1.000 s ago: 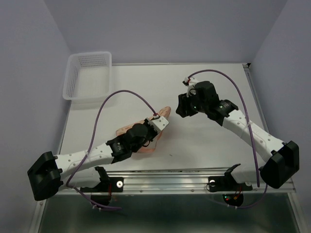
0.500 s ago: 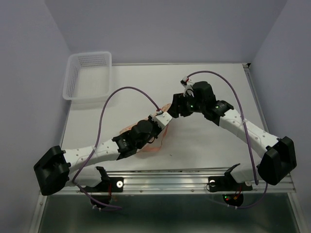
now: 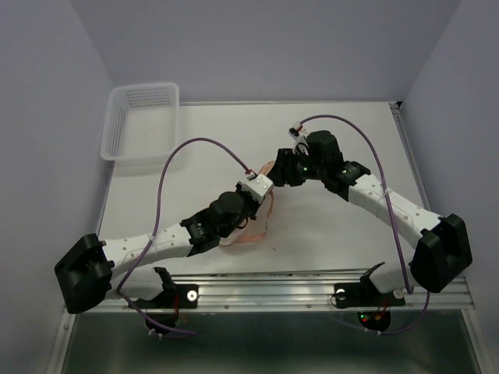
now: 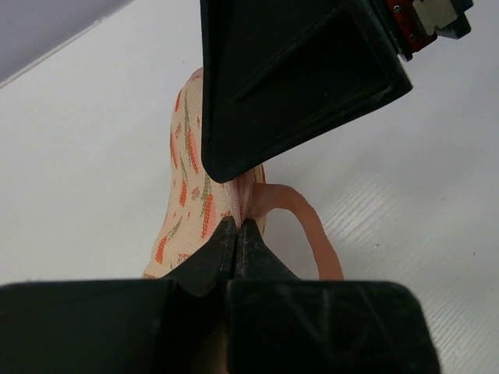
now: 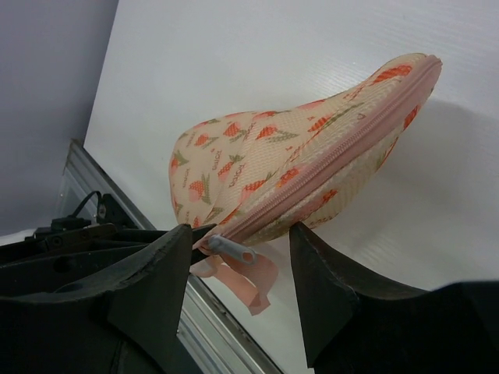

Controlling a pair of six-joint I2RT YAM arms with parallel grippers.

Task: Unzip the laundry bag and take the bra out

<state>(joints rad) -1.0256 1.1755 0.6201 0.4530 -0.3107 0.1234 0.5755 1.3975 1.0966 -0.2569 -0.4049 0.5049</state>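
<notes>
At the middle of the surface (image 3: 327, 234): bag (image 5: 296, 156), zipper closed, between the two pincers.
Left pincer (image 4: 236, 232): clenched on the bag's pink edging, beside the loop (image 4: 312, 234).
Right pincer (image 5: 242, 232): released, fingers astride the zipper pull (image 5: 228, 248), close over the left pincer.
Basket (image 3: 140, 128): far left corner, well apart.

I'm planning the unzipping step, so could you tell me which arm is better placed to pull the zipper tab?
Probably the right: the right gripper is open around the zipper tab, while the left gripper is shut on the bag, anchoring it.
</notes>
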